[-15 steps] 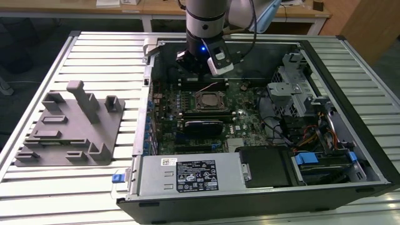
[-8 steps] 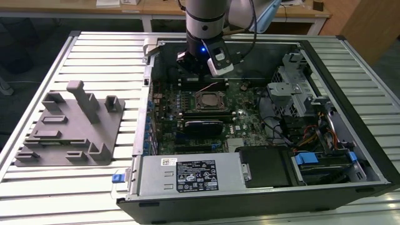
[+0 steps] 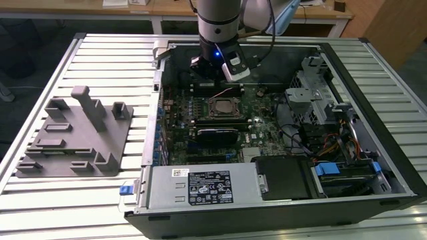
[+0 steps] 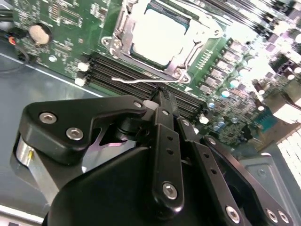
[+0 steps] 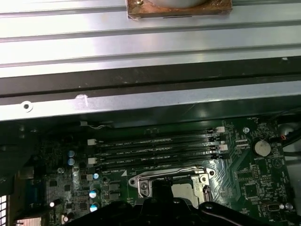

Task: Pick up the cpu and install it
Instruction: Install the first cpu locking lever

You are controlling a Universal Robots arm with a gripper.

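Right, the slatted aluminium table carries the open black steel PC case, laid on its side so the board faces up for top-down access. The grey moulded fixture, a flat plate with upright pegs and pockets, sits on the exterior view's left, well apart from the work. The green motherboard lies flat on the case floor. The arm drops straight down over the board, and the black gripper hangs over the long black memory slots just beside the socket. Jaws look pinched together with nothing between them. A bright metal socket frame rings the cpu, a flat pale silver square seated inside it, so placement looks done. A thin bent wire lever lies between socket and slots, close to the gripper tip; contact, can't tell
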